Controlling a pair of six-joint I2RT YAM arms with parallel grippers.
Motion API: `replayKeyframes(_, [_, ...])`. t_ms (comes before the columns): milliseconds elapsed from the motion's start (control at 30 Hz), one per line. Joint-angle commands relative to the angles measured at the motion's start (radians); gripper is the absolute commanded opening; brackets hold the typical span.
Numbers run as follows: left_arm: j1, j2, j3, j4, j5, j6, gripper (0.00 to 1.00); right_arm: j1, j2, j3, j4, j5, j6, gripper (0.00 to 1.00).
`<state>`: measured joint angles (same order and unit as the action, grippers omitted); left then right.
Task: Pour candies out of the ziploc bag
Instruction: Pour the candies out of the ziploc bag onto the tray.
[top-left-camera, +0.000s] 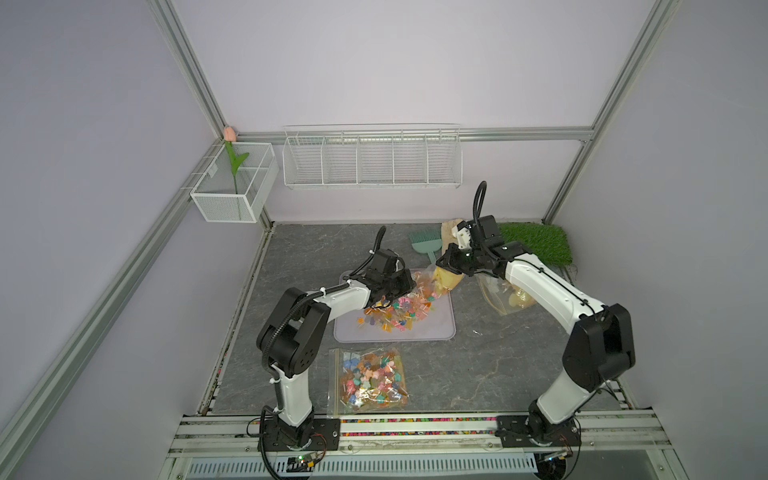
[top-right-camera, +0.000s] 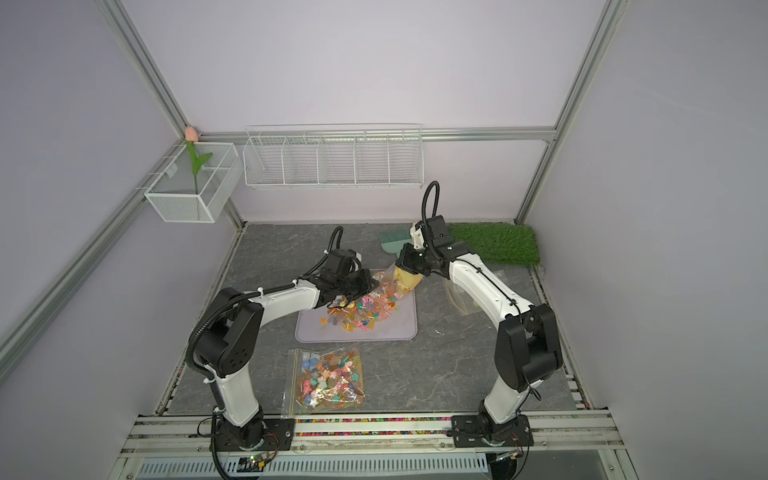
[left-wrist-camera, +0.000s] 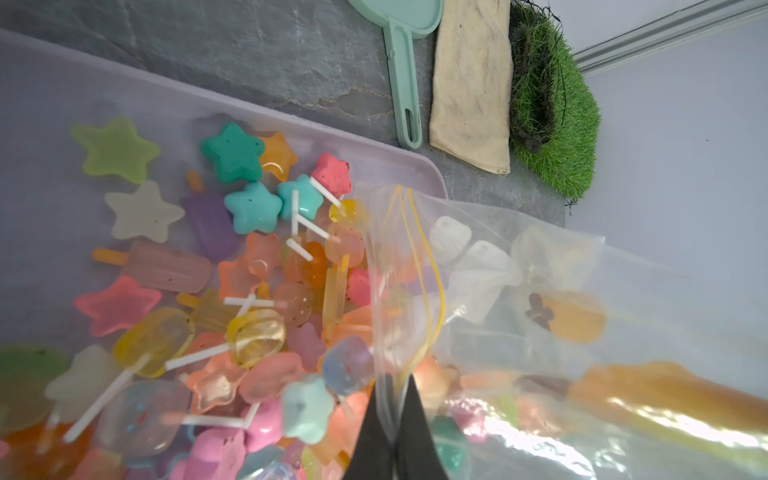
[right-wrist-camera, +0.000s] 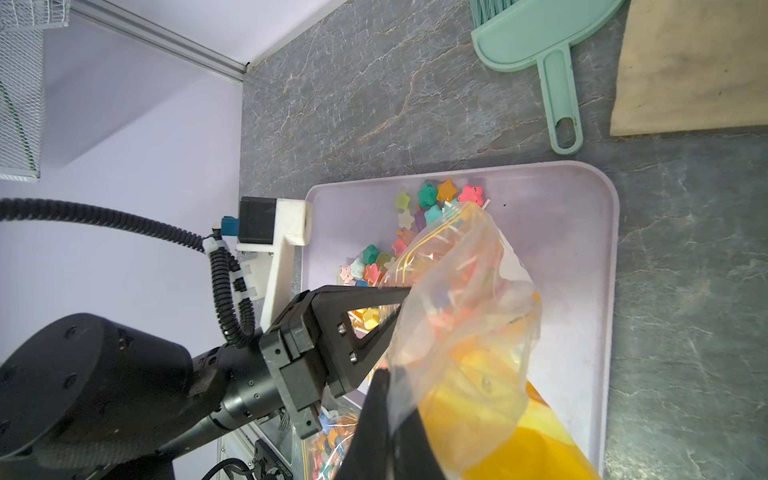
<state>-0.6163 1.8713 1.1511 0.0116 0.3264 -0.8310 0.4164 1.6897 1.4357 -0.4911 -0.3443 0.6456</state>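
The clear ziploc bag (top-left-camera: 432, 284) (top-right-camera: 392, 286) hangs tilted over the lilac tray (top-left-camera: 440, 328), stretched between both grippers. My left gripper (left-wrist-camera: 397, 382) (top-left-camera: 409, 287) is shut on the bag's rim beside the yellow zip line, low over the tray. My right gripper (right-wrist-camera: 392, 395) (top-left-camera: 439, 262) is shut on the film at the bag's other, raised end. Multicoloured star and lolly candies (top-left-camera: 395, 316) (left-wrist-camera: 249, 270) lie heaped on the tray below the open mouth. A few candies (left-wrist-camera: 573, 316) and a yellow-orange mass still show through the film.
A second, full candy bag (top-left-camera: 370, 380) lies flat in front of the tray. Another bag (top-left-camera: 505, 297) lies under my right arm. A mint dustpan (top-left-camera: 424, 245), a beige cloth (top-left-camera: 451, 228) and a grass mat (top-left-camera: 536, 241) sit at the back.
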Motion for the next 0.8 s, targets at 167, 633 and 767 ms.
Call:
replayKeyframes(167, [0.016, -0.022, -0.016, 0.053, 0.017, -0.022, 0.00, 0.023, 0.016, 0.084, -0.052, 0.030, -0.034, 0.07])
replayKeyframes(633, [0.018, -0.025, -0.024, 0.097, 0.041, -0.042, 0.00, 0.040, 0.012, 0.165, -0.117, 0.054, -0.047, 0.07])
replayKeyframes(767, [0.018, -0.028, -0.027, 0.103, 0.046, -0.045, 0.00, 0.044, 0.008, 0.181, -0.132, 0.055, -0.048, 0.07])
